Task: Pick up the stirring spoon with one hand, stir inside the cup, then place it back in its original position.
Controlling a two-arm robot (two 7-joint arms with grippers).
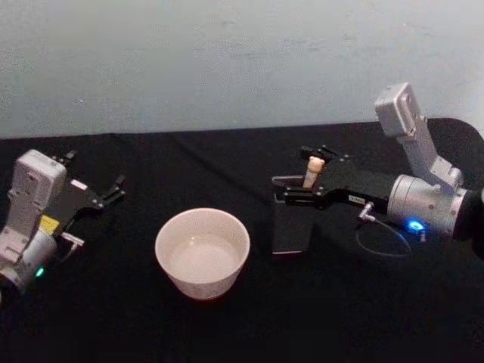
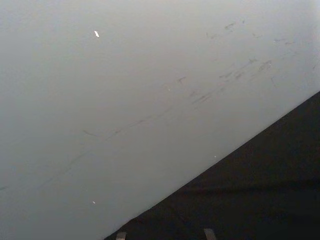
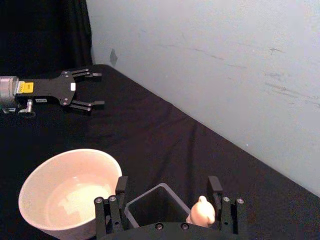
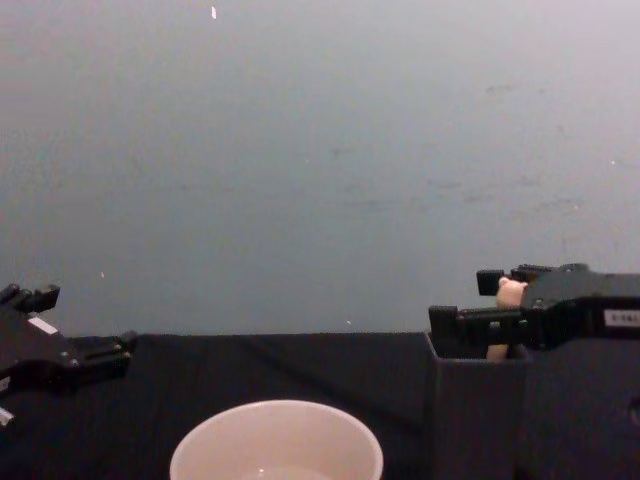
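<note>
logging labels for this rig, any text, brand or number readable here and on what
None can be read.
Yellow label on the left gripper: too blurred.
White label on the right gripper, chest view: print too small.
Cup, holder, spoon: no text seen.

Right pincer (image 4: 478, 300) open around stirring spoon (image 4: 505, 312)
</note>
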